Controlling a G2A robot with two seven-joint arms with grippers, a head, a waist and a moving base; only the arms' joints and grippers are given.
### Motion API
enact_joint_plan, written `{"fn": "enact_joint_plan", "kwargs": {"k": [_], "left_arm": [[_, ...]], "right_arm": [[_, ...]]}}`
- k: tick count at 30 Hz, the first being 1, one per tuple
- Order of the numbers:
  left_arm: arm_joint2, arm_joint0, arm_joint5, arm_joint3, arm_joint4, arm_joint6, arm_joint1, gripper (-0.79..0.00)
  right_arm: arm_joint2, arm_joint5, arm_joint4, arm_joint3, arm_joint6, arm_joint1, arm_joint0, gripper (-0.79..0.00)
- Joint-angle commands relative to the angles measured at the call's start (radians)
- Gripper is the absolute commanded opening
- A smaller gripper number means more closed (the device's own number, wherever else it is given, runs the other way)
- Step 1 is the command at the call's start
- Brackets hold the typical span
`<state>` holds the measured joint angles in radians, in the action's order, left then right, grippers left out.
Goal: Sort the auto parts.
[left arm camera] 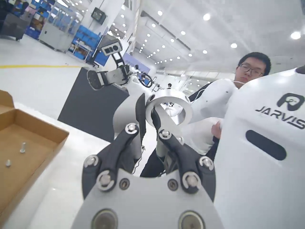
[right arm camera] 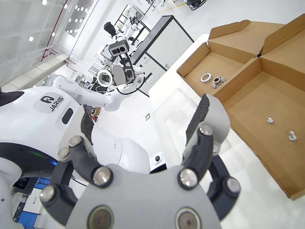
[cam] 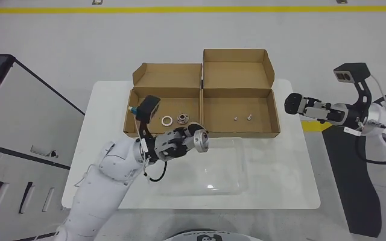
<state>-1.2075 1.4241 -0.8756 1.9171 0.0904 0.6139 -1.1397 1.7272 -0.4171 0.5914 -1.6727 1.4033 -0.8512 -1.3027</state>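
While the left gripper (left arm camera: 147,110) is clamping the metal collar (left arm camera: 174,96) by its wall, one finger through the bore, it is hovering just outside the ring box (cam: 181,102). Stiff, probably heavy and slick, the collar is needing a firm pinch. That box is holding a flat ring (cam: 166,119) and flanged hub (cam: 181,117); the bolt box (cam: 259,107) beside it, two bolts (cam: 236,118).

A thick silver ring (left arm camera: 171,96) is pinched by its wall in the left gripper (left arm camera: 148,111) jaws, off the worktop (cam: 283,169). A flat ring (cam: 166,119) and a flanged bushing (cam: 181,117) lie side by side in the left cardboard box (cam: 169,75). Two small bolts (cam: 236,118) lie in the right box (cam: 217,117).
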Motion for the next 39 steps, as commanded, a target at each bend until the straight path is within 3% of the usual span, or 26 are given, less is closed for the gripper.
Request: {"fn": "enact_joint_plan", "kwargs": {"k": [1,9,23,39], "left_arm": [[-0.011,-0.001,-0.032,-0.011,0.013,0.022,0.005,-0.785],[-0.035,0.018,-0.137,-0.024,0.144,0.021,0.019,-0.785],[-0.071,0.038,-0.137,0.065,0.315,0.037,0.018,-0.785],[-0.175,0.107,-0.137,0.16,0.553,0.166,-0.02,-0.785]], "right_arm": [[0.0,0.0,0.0,0.0,0.0,0.0,0.0,0.0],[0.0,0.0,0.0,0.0,0.0,0.0,0.0,0.0],[0.0,0.0,0.0,0.0,0.0,0.0,0.0,0.0],[0.0,0.0,0.0,0.0,0.0,0.0,0.0,0.0]]}}
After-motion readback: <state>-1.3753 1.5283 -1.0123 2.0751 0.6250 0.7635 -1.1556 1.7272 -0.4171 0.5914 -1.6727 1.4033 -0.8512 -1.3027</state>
